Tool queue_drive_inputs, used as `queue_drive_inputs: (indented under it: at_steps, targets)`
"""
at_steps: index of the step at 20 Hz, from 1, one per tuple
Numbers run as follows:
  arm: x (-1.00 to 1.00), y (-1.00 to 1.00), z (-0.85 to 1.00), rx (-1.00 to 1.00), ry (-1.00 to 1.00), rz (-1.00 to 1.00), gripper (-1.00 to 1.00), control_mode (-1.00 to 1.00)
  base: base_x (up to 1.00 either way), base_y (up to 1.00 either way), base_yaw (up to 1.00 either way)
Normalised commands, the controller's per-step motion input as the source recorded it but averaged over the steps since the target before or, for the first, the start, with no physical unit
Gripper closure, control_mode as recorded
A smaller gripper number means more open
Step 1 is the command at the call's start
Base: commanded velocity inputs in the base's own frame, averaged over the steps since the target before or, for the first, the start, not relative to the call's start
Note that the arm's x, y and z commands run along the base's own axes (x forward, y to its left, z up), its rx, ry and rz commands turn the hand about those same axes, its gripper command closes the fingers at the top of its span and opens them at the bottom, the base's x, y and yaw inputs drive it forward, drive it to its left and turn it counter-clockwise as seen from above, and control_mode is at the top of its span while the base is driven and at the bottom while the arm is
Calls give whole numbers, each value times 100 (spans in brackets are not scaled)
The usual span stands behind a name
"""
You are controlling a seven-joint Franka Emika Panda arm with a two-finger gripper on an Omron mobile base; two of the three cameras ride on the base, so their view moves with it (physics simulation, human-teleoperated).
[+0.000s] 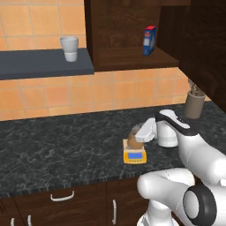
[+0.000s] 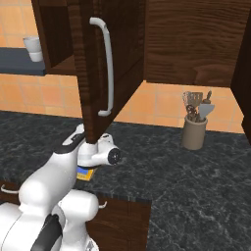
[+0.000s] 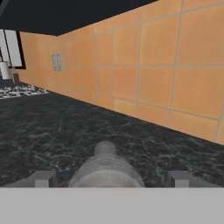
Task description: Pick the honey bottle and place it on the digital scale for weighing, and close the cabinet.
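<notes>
The amber-brown honey bottle (image 1: 132, 142) stands on the small yellow-orange digital scale (image 1: 134, 156) on the dark counter. My gripper (image 1: 137, 137) reaches in from the right at bottle height. In the hand view the bottle's pale grey cap (image 3: 106, 166) rises between my two fingertips (image 3: 43, 178), with a gap on each side, so the gripper (image 3: 111, 179) is open around it. A corner of the scale (image 2: 85, 173) peeks out under my arm. The dark brown cabinet (image 1: 128, 26) is open, and its door (image 2: 122, 59) with the silver bar handle (image 2: 109, 68) swings out above my arm.
A blue and red box (image 1: 149, 40) stands inside the cabinet. A white cup (image 1: 69, 48) sits on the grey shelf (image 1: 44, 65) to its left. A crock of utensils (image 1: 194, 103) stands by the wall on the right. Drawers (image 1: 62, 196) run below the counter edge.
</notes>
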Motion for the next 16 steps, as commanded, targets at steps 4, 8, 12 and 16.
queue_drive_inputs:
  at_steps: [4,8,12,16]
  targets:
    - [-7,0,3,0,-3,0,-100,-100,0,0,0]
    - [-39,2,27,0,-18,0,-100,-100,0,0,0]
    - [-78,1,32,5,-32,0,-100,-100,0,0,0]
    - [-100,11,-20,0,-35,0,-100,-100,0,0,0]
